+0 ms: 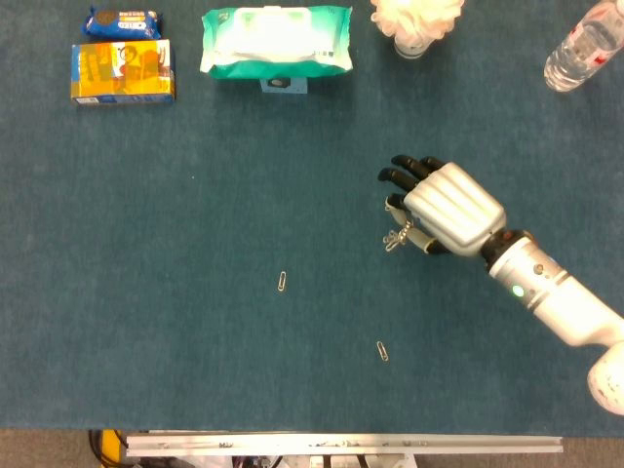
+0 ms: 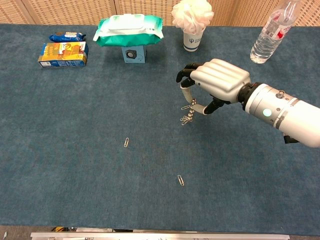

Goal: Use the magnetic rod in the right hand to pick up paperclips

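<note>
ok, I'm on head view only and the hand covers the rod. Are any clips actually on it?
Observer: Yes. In the chest view the magnetic rod points down out of the right hand, and a cluster of paperclips dangles from its lower end.
Operator: And the blue bit peeking from under the wipes?
Observer: It's a small blue cube with a round dark spot on its front. The wipes pack lies on top of it.
Operator: What's the fluffy white thing at the top?
Observer: That's a puff standing in a white cup with a dark logo.
</note>
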Tool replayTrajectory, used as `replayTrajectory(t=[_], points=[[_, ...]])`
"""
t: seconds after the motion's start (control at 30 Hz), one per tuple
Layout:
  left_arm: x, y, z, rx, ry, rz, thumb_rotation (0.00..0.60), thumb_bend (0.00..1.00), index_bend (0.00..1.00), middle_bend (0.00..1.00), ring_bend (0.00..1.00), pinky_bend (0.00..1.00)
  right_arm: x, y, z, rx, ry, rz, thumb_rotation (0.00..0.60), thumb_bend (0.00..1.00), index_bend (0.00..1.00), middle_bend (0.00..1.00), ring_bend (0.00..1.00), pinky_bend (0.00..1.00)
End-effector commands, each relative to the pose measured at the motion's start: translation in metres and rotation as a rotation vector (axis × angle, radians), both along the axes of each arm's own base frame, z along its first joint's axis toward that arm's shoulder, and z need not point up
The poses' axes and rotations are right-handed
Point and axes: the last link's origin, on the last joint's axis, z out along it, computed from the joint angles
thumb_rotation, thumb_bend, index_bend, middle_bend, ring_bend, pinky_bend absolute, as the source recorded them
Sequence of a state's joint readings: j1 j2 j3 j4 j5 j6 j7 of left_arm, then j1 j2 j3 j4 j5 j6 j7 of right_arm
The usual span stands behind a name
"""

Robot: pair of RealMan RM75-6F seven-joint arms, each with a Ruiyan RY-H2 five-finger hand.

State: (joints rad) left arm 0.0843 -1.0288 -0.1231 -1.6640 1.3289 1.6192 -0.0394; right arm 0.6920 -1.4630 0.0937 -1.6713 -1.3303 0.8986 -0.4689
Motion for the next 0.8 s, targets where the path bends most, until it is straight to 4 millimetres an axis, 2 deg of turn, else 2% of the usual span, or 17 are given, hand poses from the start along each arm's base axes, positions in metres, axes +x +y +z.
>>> replayTrajectory(t=[0.03, 0.4, 0.8], points=[[0.000, 0.000, 0.000, -0.001, 0.001, 0.000, 0.600, 0.05, 0.23, 0.17, 0.14, 0.31, 0.000, -0.008, 0.000, -0.006, 0.007, -0.015, 0.600, 0.31, 0.57, 0.24, 0.14, 0.30], [0.000, 0.000, 0.000, -0.005, 0.001, 0.002, 0.600, 0.05, 0.23, 0.17, 0.14, 0.31, -0.002, -0.030, -0.004, -0.021, 0.026, -0.067, 0.600, 0.31, 0.57, 0.24, 0.14, 0.30], [0.000, -0.001, 0.000, -0.007, -0.003, 0.001, 0.600, 0.05, 0.23, 0.17, 0.14, 0.31, 0.008, -0.045, -0.011, -0.030, 0.033, -0.076, 0.600, 0.31, 0.57, 0.24, 0.14, 0.30]])
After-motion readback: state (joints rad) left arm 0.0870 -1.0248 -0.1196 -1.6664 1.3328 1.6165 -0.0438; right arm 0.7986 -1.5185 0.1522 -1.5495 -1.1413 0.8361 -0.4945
